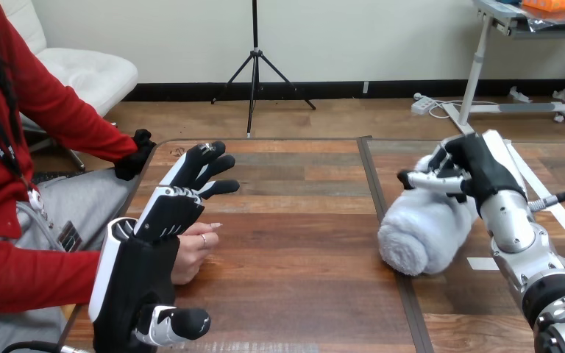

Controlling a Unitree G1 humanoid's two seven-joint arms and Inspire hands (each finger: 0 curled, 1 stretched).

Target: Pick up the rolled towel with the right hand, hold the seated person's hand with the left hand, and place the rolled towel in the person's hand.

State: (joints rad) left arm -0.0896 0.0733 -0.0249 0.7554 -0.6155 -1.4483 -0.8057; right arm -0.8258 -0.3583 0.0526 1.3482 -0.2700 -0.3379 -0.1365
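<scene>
Head view supervisor: Report task progress.

Robot: Step one is running. My right hand [478,165] is bearing down on the far end of the rolled towel [419,235], which is lying on the wooden table [301,257], toward its right side. I am judging that the towel is not yet lifted, since its near end is sitting on the tabletop. Holding the person's hand [191,254] and placing the towel in it are both remaining.

Supervisor: Report finger state, right side first.

Robot: My right fingers [441,175] are curling over the top of the towel and my thumb is reaching across its upper face, so I am gripping the roll from above. I am not able to tell how firmly the grip is seating.

Supervisor: Left side?

Robot: My left hand [158,220] is hovering at the table's left edge, just over the person's hand, which is resting near that edge. My left fingers [210,163] are standing straight and spread, pointing away from me. They are curling round nothing. I am not able to tell whether my palm is touching the person's hand.
</scene>
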